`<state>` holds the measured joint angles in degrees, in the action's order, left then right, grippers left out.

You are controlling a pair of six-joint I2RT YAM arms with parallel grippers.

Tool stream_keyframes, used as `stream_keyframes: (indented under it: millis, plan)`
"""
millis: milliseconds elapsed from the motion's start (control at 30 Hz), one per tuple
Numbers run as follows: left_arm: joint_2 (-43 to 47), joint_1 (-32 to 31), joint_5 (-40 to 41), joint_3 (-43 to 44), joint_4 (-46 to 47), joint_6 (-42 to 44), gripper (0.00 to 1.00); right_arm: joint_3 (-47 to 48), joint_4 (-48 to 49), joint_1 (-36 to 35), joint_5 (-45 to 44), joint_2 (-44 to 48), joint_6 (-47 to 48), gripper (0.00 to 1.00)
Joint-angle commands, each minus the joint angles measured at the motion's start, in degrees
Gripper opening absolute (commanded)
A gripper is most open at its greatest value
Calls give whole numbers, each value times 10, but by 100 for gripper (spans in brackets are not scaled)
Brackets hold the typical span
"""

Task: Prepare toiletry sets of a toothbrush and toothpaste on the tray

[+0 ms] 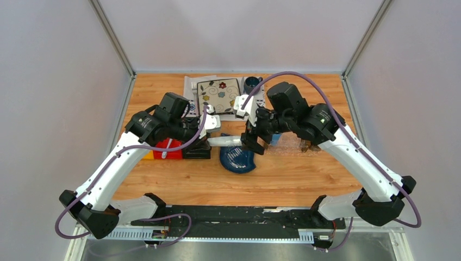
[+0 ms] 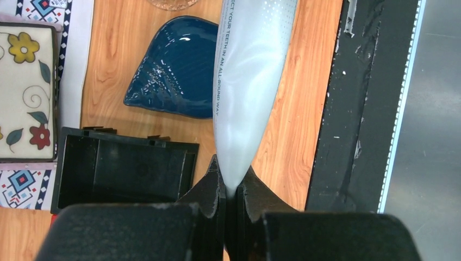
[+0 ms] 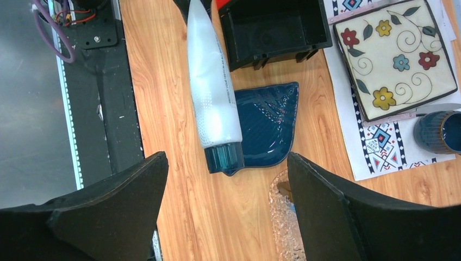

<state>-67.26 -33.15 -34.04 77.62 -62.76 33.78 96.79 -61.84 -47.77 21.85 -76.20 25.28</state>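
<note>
**Top external view: tube presented cap-first to right arm**

Left gripper is clamped on the crimped tail of the white-grey soft toothpaste tube. The tube's long axis runs left to right above the dark blue leaf-shaped dish, with its dark cap toward the right gripper, whose jaws stand wide. The clear plastic tray lies right of the tube, under the right arm, which is the nearer arm for placement.

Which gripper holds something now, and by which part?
The left gripper holds the white toothpaste tube by its flat crimped end; the right gripper is open and holds nothing.
</note>
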Motion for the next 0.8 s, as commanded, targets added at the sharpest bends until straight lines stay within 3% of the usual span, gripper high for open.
stream_keyframes:
  millis: [0,400,500,767]
  plan:
    - [7,-1,-32,19,8,14,0,-5,25,-13,-24,-12,14,85]
    - [20,-2,-53,-1,30,1,0,-22,57,-36,-24,-50,12,83]
    - [28,-2,-55,-8,34,1,0,-28,61,-36,-22,-52,14,77]
    - [39,-2,-57,-15,46,-5,0,-32,62,-36,-30,-47,14,34]
